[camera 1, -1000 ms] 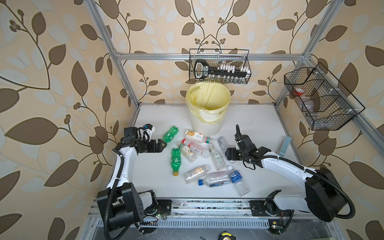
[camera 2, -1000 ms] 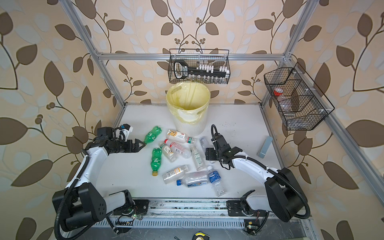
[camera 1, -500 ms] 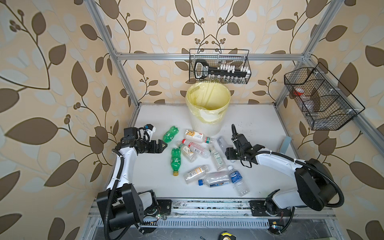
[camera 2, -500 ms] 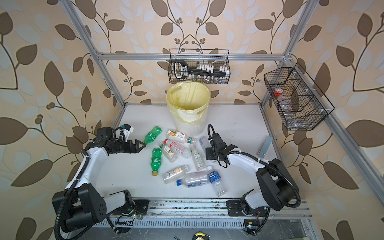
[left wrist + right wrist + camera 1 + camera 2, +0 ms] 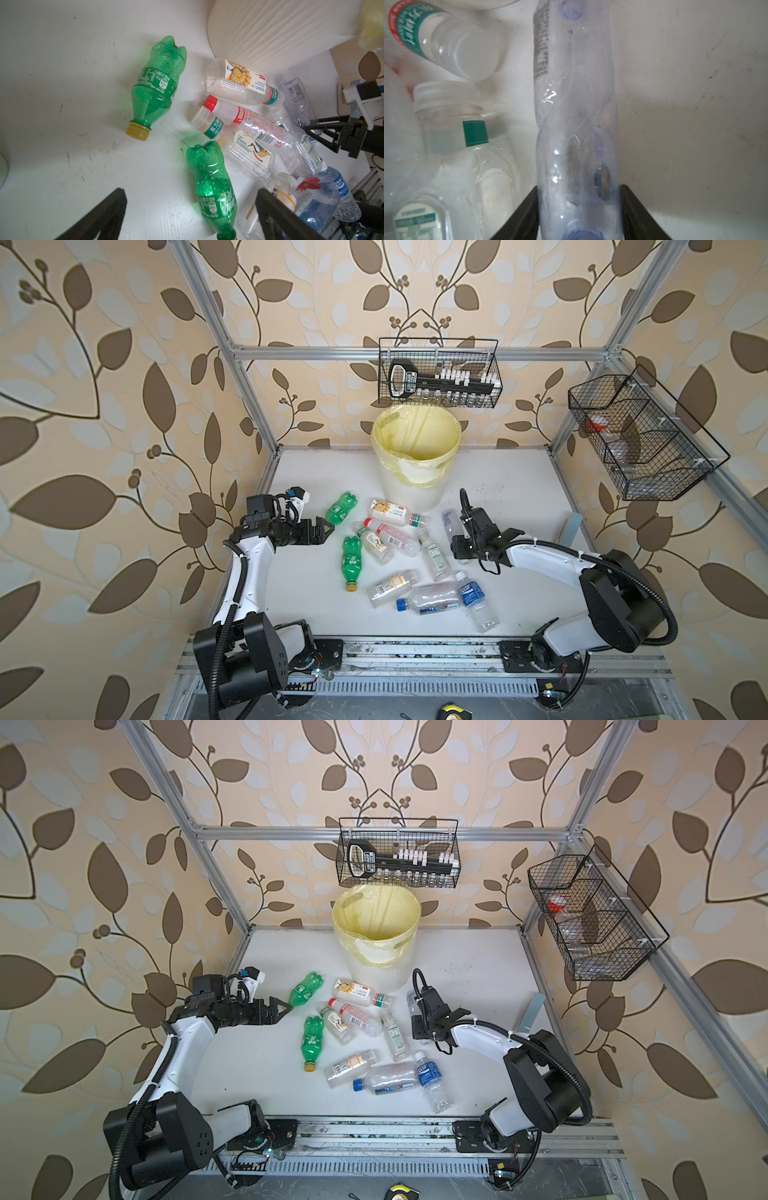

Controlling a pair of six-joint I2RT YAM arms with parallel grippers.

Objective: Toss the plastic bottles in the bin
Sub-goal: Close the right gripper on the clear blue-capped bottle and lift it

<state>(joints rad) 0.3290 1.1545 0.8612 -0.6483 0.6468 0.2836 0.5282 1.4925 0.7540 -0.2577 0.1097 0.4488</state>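
White surface [image 5: 519, 489] and the ribbed bin [image 5: 409, 491], lined with a yellow bag at the back middle, stand as they did a second ago, and the loose bottles lie where they lay. The right arm has swung in toward the middle. The right end effector [image 5: 579, 188] has narrowed from wide apart to a grip: in the right wrist view its two black fingers [image 5: 525, 214] press both flanks of a clear bluish bottle [image 5: 571, 93]. That bottle lies flat on the surface just in front of the bin, at the right of the cluster.

The left end effector [image 5: 325, 529] has not shifted. It hangs with its fingers spread fully wide, holding nothing, just beside the neck end of a green bottle [image 5: 341, 508]. A second green bottle [image 5: 351, 562], yellow-capped, lies near it. The other clear bottles [image 5: 392, 537] crowd between the two arms, several touching or crossing.

Two black wire baskets [image 5: 440, 373] hang on the frame, one above the bin and one on the right wall.

In both top views the right wrist covers part of the gripped bottle, and its cap end cannot be made out. A pale blue strip [image 5: 574, 526] at the right edge is too small to name.
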